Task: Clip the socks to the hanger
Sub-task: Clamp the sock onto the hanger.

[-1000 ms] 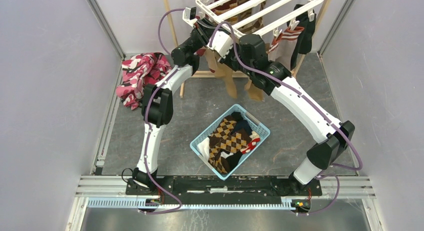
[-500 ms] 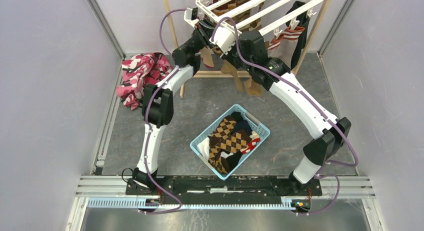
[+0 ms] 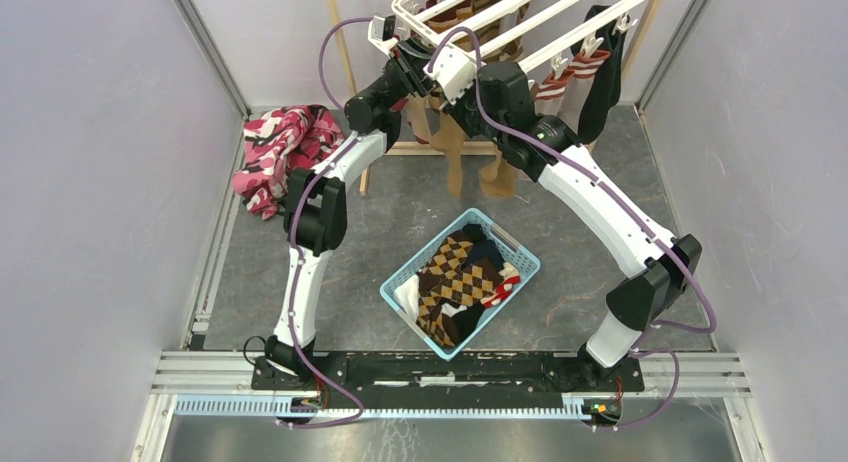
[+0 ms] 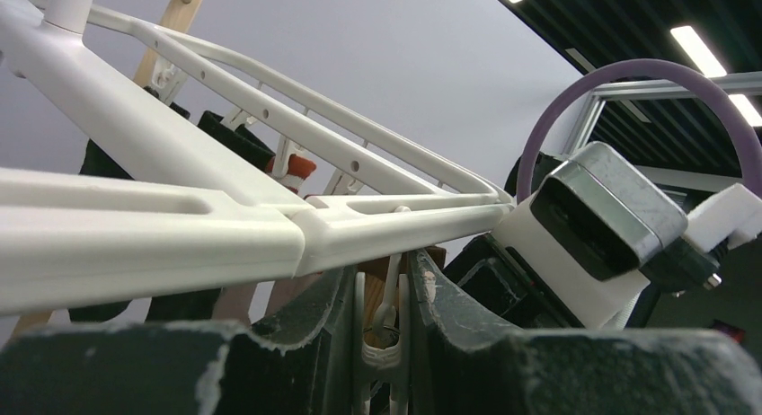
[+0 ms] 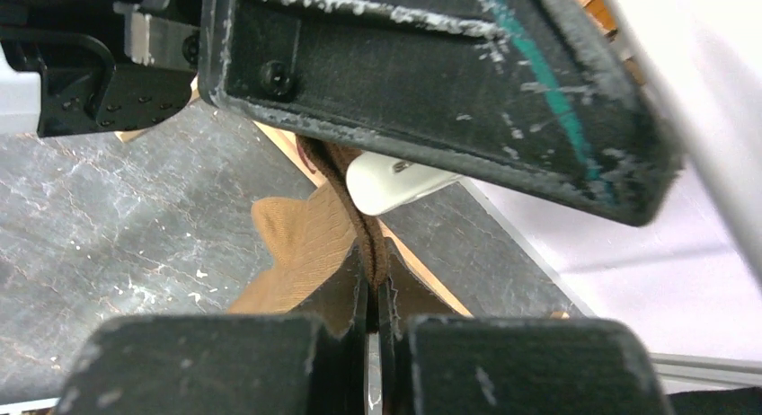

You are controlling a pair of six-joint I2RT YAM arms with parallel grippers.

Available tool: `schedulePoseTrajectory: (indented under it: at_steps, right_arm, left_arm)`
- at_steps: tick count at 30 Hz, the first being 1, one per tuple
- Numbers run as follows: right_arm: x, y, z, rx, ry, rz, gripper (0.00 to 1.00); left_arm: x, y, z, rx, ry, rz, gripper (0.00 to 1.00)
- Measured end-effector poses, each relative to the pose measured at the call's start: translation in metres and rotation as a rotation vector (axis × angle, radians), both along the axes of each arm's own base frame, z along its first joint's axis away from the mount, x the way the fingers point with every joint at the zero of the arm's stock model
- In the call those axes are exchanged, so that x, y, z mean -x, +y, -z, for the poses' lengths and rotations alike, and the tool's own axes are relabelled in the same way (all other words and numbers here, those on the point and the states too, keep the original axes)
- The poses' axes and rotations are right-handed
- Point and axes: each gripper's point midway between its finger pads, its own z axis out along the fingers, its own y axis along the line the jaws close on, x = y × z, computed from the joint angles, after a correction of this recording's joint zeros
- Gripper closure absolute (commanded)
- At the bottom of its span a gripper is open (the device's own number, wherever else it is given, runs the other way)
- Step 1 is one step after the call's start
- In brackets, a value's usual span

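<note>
Tan sock [image 5: 310,231]: the right fingers [image 5: 225,361] are clenched on a fold of its fabric. The rest hangs down toward the counter [image 3: 400,202], under the near left corner of the hanger [image 3: 520,22].

I see the left fingers [image 4: 296,343] grasping a white clip [image 4: 385,334] that dangles beneath the hanger's corner bar, just beside the sock.

Further right on the hanger hang striped-cuff socks [image 3: 560,82] and a black sock [image 3: 605,77].

The counter is dark grey and stone-like. A light blue basket [image 3: 400,282] sits mid-counter holding argyle socks [image 3: 455,282]. A pink patterned cloth [image 3: 280,152] lies at the left. Pale walls [image 3: 100,182] enclose the cell.

Both arms reach up and away from their bases, elbows bent, with the wrists meeting at that corner.
</note>
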Motion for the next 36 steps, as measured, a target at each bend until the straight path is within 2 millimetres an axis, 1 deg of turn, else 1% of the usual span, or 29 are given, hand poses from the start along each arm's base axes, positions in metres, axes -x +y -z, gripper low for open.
schedulePoseTrajectory:
  at_steps: [5, 12, 18, 26, 36]
  right_arm:
    - [0.003, 0.0, -0.005, -0.055, 0.012, 0.023, 1.0]
    - [0.006, 0.0, -0.008, -0.096, 0.027, 0.037, 1.0]
    - [0.007, 0.001, -0.007, -0.126, 0.045, 0.037, 1.0]
    - [0.009, -0.004, -0.006, -0.177, 0.071, 0.059, 1.0]
    - [0.012, -0.001, -0.008, -0.232, 0.096, 0.065, 1.0]
  left_arm:
    - [0.0, -0.001, 0.001, 0.0, -0.007, -0.006, 0.86]
    - [0.003, -0.004, -0.001, 0.001, -0.01, 0.0, 0.86]
    - [0.004, -0.004, -0.001, 0.001, -0.011, 0.0, 0.86]
    - [0.006, -0.007, -0.001, 0.002, -0.011, 0.006, 0.86]
    - [0.007, -0.008, -0.002, 0.001, -0.011, 0.007, 0.86]
